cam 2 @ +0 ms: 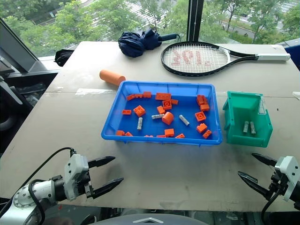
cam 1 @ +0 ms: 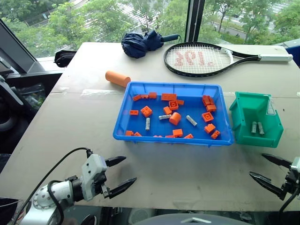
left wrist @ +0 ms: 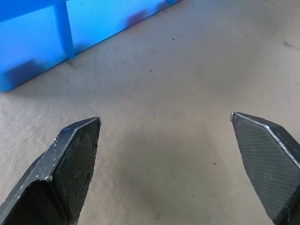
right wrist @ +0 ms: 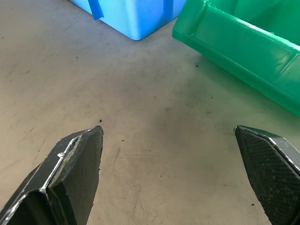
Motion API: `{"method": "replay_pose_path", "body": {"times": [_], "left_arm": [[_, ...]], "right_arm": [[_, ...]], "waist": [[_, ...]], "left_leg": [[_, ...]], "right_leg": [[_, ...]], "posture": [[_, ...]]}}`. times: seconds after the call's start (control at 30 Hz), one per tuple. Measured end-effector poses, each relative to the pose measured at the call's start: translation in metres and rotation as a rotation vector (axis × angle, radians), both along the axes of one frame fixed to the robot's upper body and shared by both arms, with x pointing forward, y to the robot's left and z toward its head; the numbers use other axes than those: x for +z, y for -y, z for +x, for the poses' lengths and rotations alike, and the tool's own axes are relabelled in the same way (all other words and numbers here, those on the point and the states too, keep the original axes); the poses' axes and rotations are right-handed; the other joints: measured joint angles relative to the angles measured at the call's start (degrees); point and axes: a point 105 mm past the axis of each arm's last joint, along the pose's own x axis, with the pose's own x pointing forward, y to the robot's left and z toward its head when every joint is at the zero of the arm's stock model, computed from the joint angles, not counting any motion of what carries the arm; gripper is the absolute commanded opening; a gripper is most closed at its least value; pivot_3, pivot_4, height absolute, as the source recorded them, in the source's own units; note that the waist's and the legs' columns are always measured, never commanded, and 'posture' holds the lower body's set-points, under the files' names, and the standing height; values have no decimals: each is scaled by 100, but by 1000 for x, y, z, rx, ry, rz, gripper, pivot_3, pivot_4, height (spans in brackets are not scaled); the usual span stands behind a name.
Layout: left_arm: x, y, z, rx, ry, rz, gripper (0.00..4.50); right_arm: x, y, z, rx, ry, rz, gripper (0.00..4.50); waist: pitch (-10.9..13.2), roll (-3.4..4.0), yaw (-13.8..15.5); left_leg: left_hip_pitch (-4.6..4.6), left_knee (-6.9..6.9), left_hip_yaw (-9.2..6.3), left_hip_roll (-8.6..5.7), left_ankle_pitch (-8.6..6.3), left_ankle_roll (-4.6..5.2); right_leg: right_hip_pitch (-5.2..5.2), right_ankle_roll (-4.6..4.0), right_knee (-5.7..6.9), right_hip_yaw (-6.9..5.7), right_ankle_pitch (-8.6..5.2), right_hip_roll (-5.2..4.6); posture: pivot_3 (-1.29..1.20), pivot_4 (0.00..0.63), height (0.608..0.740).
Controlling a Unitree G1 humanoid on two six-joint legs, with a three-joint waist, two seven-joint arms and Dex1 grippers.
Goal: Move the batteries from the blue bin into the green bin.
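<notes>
The blue bin (cam 1: 123, 131) sits mid-worktop (cam 1: 70, 117) with the green bin (cam 1: 243, 123) just beside its right end; 3 batteries (cam 1: 147, 123) lie among orange bricks (cam 1: 146, 111) on the blue floor, 1 left of centre, 1 near the middle, 1 angled to the right of centre; 2 more already rest upright-ish side by side inside the green bin. Both hands hover low over the near edge of the worktop, well apart from either bin; the left hand (cam 1: 121, 175) has its fingers spread wide and grips nothing; the right hand (cam 1: 271, 169) is likewise spread and empty.

By my reading the job is partway through, between carries: 2 delivered, 3 to go. The next move calls for a reach over the blue rim and a pinch on 1 slim cylinder without catching the bricks crowding it; the right hand looks better placed for the rightmost battery and for the drop-off.

The head views give the count and layout inside both bins; the right wrist view instead gives the blue corner and green wall close up, standing slightly apart; the left wrist view gives the blue outer wall and bare worktop.
</notes>
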Motion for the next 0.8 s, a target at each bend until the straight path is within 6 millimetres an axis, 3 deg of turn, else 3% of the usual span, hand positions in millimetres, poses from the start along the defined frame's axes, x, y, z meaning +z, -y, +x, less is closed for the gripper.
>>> {"method": "replay_pose_path", "body": {"times": [0.6, 0.77, 0.8], "left_arm": [[-4, 2, 9, -6, -13, -15, 4500], [-5, 3, 3, -20, -7, -18, 4500], [-4, 3, 2, -26, -6, -22, 4500]], "right_arm": [[1, 9, 1, -22, -29, 13, 4473], [14, 0, -6, 26, -41, 81, 4473], [25, -5, -4, 50, -24, 92, 4473]], "waist": [[0, 1, 3], [2, 4, 2], [3, 8, 1]], "left_leg": [[-2, -1, 0, 1, 0, 0], [-4, -3, -1, 3, -1, 1], [-5, -2, 0, 3, -1, 1]], "right_leg": [[0, 2, -3, 0, 1, 0], [-2, 3, -6, -1, 1, 1], [-2, 2, -5, 0, 1, 0]], "posture": [[0, 150, 740], [0, 150, 740], [0, 150, 740]]}}
